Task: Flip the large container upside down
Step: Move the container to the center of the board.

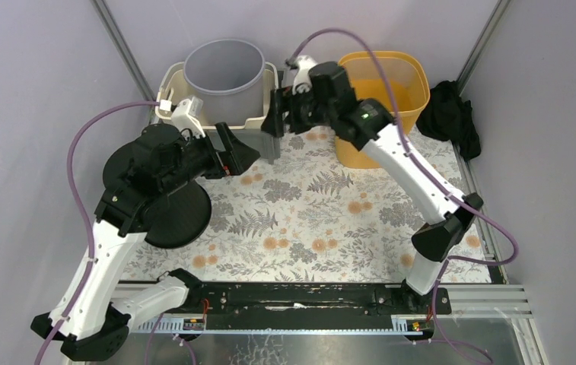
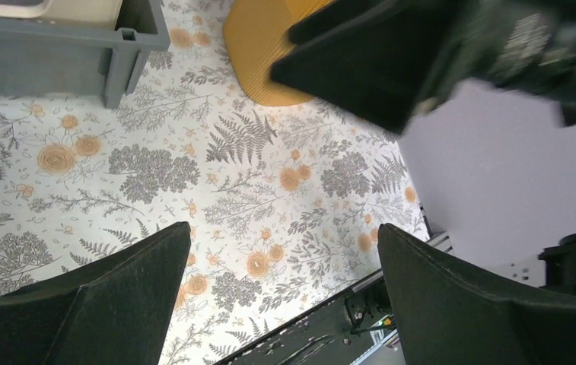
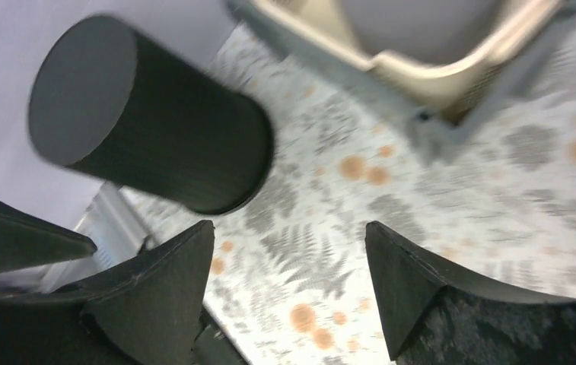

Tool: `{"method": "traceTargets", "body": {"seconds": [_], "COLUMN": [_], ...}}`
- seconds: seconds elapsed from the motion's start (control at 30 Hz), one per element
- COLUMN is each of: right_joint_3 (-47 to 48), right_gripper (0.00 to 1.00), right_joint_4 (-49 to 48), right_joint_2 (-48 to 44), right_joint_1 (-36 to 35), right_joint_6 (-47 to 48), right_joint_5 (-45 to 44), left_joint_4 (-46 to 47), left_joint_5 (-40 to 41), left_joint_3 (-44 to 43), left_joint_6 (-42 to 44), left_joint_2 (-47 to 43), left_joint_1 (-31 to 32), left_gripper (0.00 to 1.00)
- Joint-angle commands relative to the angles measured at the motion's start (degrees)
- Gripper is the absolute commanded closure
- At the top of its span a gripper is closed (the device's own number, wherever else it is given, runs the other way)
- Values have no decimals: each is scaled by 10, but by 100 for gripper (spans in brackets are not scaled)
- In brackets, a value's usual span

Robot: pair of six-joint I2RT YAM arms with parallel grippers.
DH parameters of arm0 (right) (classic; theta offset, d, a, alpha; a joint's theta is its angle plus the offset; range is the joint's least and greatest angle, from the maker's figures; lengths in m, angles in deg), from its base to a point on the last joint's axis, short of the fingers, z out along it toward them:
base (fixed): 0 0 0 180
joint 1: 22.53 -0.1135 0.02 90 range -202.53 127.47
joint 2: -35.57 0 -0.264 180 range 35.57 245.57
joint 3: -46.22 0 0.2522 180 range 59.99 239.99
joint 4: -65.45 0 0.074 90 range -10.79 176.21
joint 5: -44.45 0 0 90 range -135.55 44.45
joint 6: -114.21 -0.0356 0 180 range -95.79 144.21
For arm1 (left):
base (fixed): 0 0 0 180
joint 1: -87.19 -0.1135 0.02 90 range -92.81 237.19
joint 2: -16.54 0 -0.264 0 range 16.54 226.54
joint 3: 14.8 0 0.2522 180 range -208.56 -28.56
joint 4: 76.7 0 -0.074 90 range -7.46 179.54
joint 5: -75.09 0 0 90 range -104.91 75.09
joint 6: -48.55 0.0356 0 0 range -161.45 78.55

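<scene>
Left claw point(image 2: 284, 228) fills the foreground of its own wrist view, its jaws spread as wide as they go with only the patterned counter point(image 2: 216, 175) showing between them; it holds and touches nothing. Right claw point(image 3: 288, 224) is also open, a little less wide, and equally empty; from above it hangs just beside the front corner of the grey crate point(image 2: 41, 46), with the left claw near the same corner on the other side. As for progress, the black container point(image 3: 163, 144) stands on the counter at the left, under the left arm, its flat closed end facing up; if that is the large container meant, which I judge likely, it is already upside down and little is left beyond drawing the arms clear. One doubt remains: a grey bucket point(image 1: 224, 72) sits mouth-up inside a beige tub point(image 1: 170, 84) in the crate at the back; if that were the one intended, nothing has been done to it yet. Neither claw is on either vessel.
</scene>
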Motion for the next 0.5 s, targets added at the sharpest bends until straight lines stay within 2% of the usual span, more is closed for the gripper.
{"method": "traceTargets", "body": {"seconds": [0.0,0.23,0.47], "right_joint_3": [86,151,178], "right_gripper": [20,22,24], "right_joint_4": [139,158,136], "right_joint_2": [-9,11,33], "right_joint_1": [24,66,128], "right_joint_6": [109,172,197], "right_joint_5": [-172,-298,-298], "left_joint_4": [60,87,125], "left_joint_5": [-15,-8,-22], "left_joint_3": [41,142,218], "left_joint_6": [12,25,19], "left_joint_2": [7,27,63], "left_joint_1": [3,3,4], "left_gripper": [0,0,0]}}
